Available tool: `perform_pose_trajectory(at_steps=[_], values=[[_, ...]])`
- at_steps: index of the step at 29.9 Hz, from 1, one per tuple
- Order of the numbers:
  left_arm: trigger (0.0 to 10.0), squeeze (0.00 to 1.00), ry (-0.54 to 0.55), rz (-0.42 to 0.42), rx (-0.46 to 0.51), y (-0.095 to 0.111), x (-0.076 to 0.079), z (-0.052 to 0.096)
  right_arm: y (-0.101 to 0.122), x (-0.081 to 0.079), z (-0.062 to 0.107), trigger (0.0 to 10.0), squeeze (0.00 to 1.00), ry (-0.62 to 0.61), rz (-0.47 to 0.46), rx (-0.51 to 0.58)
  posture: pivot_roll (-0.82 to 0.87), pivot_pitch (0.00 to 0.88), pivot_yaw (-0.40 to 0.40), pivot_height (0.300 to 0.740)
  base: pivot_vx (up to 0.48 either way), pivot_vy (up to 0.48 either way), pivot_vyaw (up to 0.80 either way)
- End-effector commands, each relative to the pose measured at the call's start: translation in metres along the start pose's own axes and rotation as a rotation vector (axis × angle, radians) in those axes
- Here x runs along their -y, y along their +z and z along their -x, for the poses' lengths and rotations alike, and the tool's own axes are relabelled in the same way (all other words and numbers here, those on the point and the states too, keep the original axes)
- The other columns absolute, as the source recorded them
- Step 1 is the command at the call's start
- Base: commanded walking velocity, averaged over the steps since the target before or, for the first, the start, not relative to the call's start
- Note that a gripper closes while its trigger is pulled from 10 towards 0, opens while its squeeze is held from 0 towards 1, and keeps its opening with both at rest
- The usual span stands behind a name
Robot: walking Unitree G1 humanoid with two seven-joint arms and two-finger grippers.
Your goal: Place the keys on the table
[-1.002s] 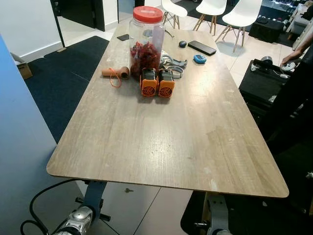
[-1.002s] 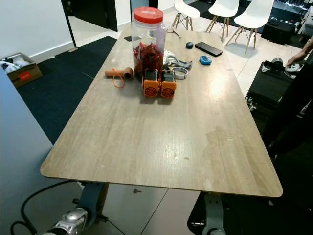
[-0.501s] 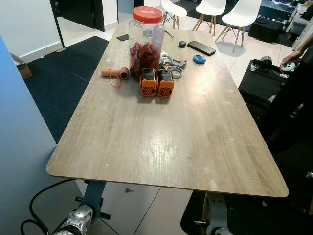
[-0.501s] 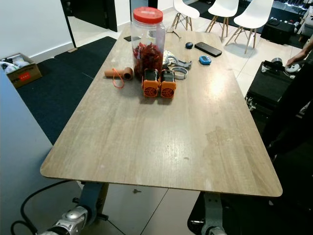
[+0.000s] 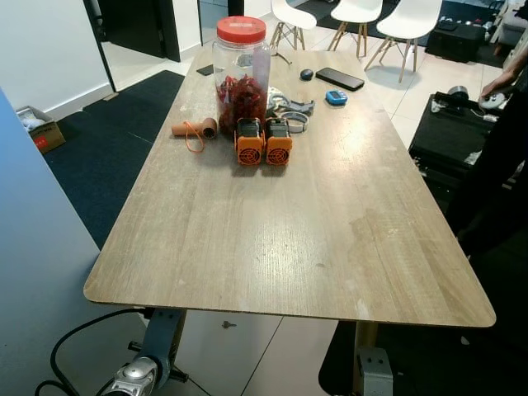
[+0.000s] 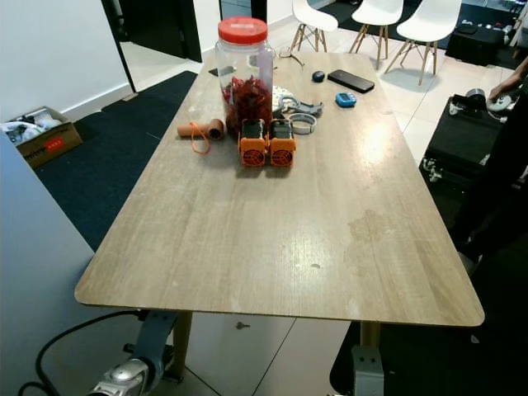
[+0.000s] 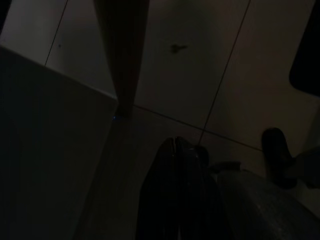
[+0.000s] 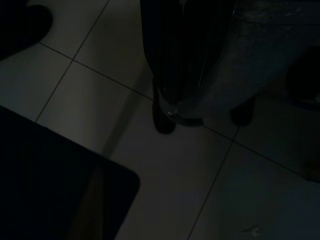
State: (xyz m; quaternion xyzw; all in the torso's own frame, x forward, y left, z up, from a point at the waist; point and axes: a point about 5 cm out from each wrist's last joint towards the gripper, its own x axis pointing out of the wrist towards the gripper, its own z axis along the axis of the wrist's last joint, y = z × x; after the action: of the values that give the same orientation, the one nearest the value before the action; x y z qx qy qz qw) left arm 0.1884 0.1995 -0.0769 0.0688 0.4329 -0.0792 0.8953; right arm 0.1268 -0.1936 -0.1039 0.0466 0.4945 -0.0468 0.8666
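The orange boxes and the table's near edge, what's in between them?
Nothing: from the two orange boxes to the table near edge it's bare wood, seen in both eye views.

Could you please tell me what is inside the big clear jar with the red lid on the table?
The jar holds a heap of dark red pieces filling its lower half; what they are cannot be told.

I observe a red-lidded jar (image 5: 241, 66) beside two orange units (image 5: 264, 143), a phone (image 5: 340, 79) and white chairs (image 5: 356, 16) beyond.
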Motion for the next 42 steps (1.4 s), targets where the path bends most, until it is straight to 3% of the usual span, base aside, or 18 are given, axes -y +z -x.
perform_pose_trajectory(at_steps=[1, 16, 26, 42], values=[[10.0, 0.0, -0.008, 0.006, -0.007, -0.004, 0.004, 0.0, 0.0, 0.0, 0.0, 10.0, 0.0, -0.005, -0.007, 0.009, 0.06, 0.023, -0.025, 0.74, 0.0, 0.0, 0.0], [10.0, 0.0, -0.033, 0.01, -0.006, -0.009, 0.001, 0.003, -0.004, 0.001, 0.001, 10.0, 0.0, 0.005, 0.029, -0.007, 0.07, 0.042, -0.019, 0.74, 0.0, 0.0, 0.0], [10.0, 0.0, -0.027, 0.016, 0.0, -0.006, -0.003, 0.003, -0.004, -0.006, 0.0, 10.0, 0.0, 0.019, 0.021, -0.007, 0.08, 0.037, -0.016, 0.74, 0.0, 0.0, 0.0], [10.0, 0.0, -0.016, 0.028, 0.018, -0.003, -0.006, 0.003, 0.0, -0.007, 0.0, 10.0, 0.0, 0.029, 0.046, 0.001, 0.09, 0.023, -0.032, 0.74, -0.341, 0.0, 0.0]])
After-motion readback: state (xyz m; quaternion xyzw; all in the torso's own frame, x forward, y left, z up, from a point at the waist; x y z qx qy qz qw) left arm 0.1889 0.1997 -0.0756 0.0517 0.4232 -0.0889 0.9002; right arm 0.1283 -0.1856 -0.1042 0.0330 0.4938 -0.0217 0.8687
